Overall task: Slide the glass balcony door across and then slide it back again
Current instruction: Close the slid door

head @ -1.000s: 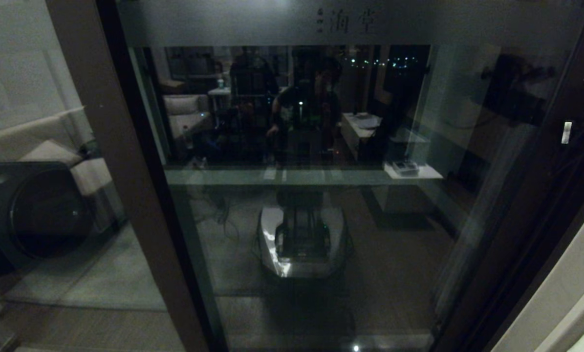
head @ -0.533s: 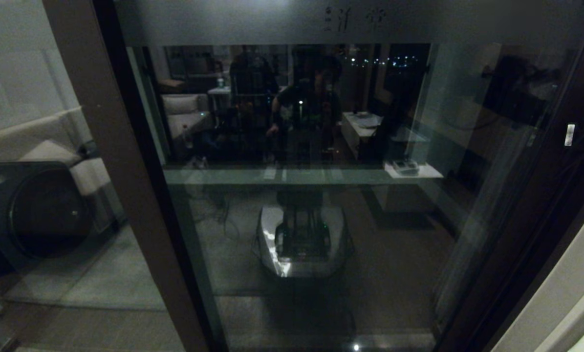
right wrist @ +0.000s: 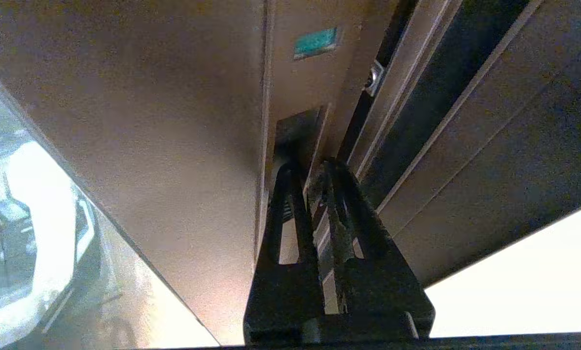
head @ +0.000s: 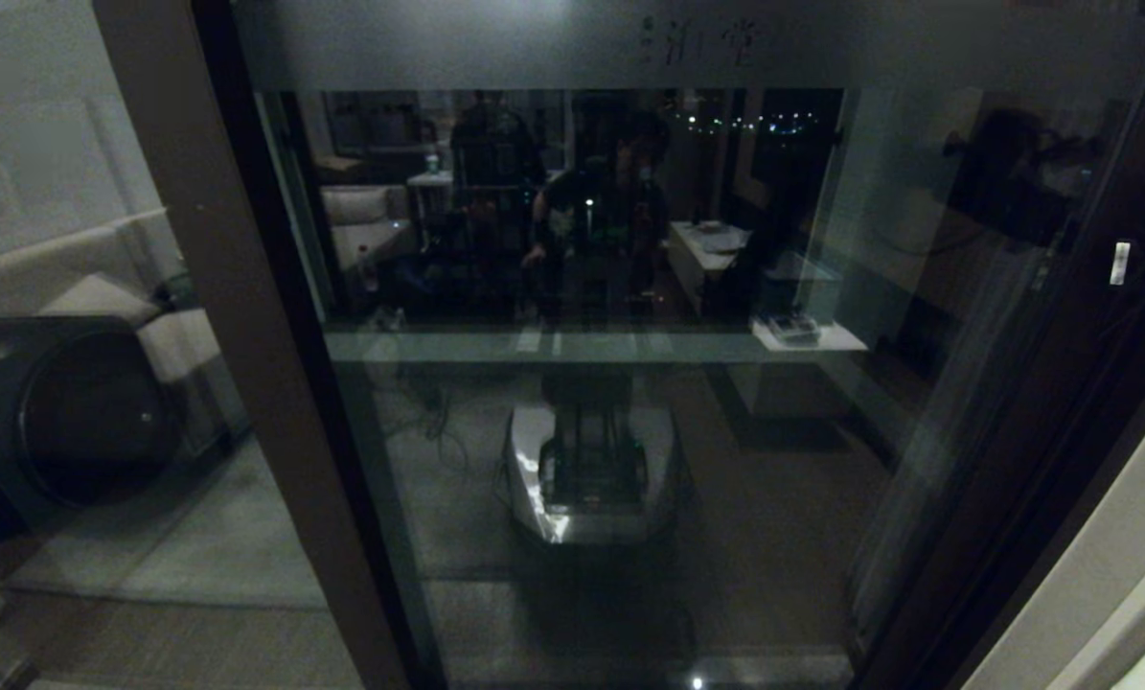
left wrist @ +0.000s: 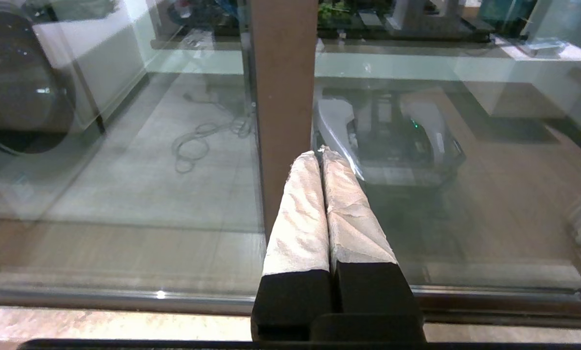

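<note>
Dark room reflects in the door point(head: 629, 383), barely shifted since a second ago; my right gripper point(right wrist: 314, 170) fingertips sit nearly closed at its recessed handle point(right wrist: 295, 131), left gripper point(left wrist: 322, 158) clenched by the stile point(left wrist: 283, 97)

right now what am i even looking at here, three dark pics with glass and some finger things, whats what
This is a two-armed robot standing in front of a glass balcony door. The dark picture comes from a camera on its head; the white shape low in the glass is the robot's own reflection. The other two pictures come from cameras on its wrists, looking along the fingers.

The left gripper has pale wrapped fingers pressed together, holding nothing, with its tips near a brown frame post.

The right gripper is black, its tips reaching to the recessed handle in the door's brown stile, beside the frame's dark channel. It seems to be the working arm. Nothing is being carried.
</note>
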You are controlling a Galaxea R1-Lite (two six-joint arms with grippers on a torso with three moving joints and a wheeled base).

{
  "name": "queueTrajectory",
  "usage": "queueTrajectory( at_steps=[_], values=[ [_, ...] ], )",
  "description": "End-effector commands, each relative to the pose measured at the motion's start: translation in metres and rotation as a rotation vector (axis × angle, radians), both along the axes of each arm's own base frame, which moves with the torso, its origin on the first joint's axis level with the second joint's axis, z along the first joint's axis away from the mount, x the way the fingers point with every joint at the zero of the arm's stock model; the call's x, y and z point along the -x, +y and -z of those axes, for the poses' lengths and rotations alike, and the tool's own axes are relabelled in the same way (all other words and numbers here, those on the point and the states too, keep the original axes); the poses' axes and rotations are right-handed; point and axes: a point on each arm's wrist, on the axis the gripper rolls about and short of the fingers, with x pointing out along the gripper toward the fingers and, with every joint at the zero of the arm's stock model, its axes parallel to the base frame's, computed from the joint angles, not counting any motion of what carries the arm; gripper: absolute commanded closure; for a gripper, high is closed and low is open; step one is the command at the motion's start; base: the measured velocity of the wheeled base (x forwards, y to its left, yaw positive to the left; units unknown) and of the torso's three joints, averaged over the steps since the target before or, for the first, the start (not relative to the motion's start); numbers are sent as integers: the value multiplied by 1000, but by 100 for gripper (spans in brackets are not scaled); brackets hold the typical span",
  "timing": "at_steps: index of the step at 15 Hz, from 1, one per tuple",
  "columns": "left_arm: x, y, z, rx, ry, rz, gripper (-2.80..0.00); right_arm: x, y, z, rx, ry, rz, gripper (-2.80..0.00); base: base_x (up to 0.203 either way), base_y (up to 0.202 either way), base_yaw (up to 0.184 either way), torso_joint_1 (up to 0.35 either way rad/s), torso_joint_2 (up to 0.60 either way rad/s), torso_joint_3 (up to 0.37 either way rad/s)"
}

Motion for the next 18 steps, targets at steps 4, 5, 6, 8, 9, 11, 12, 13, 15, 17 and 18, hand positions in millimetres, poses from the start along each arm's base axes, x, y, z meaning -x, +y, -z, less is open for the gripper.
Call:
queueTrajectory(
  at_steps=[4,5,6,8,9,11,12,13,15,17,18],
  values=[
    [0,0,0,0,0,0,0,-3,-4,3,4,-5,10,0,0,0,0,0,0,0],
    [0,0,0,-1,0,0,0,-3,-5,3,5,-5,11,0,0,0,0,0,0,0],
    [0,0,0,-1,0,0,0,-3,-5,3,4,-5,11,0,0,0,0,0,0,0],
    [0,0,0,-1,0,0,0,-2,-4,3,4,-5,11,0,0,0,0,0,0,0],
    [0,0,0,-1,0,0,0,-2,-4,1,6,-8,11,0,0,0,0,0,0,0],
    [0,0,0,-1,0,0,0,6,-6,-7,15,-24,23,0,0,0,0,0,0,0],
    [0,0,0,-1,0,0,0,11,-6,-13,20,-32,27,0,0,0,0,0,0,0],
    [0,0,0,-1,0,0,0,18,-4,-18,25,-40,30,0,0,0,0,0,0,0],
    [0,0,0,0,0,0,0,37,6,-32,30,-57,14,0,0,0,0,0,0,0],
    [0,0,0,0,0,0,0,58,17,-46,40,-76,-14,0,0,0,0,0,0,0],
    [0,0,0,-1,0,0,0,68,21,-52,50,-85,-20,0,0,0,0,0,0,0]
  ],
)
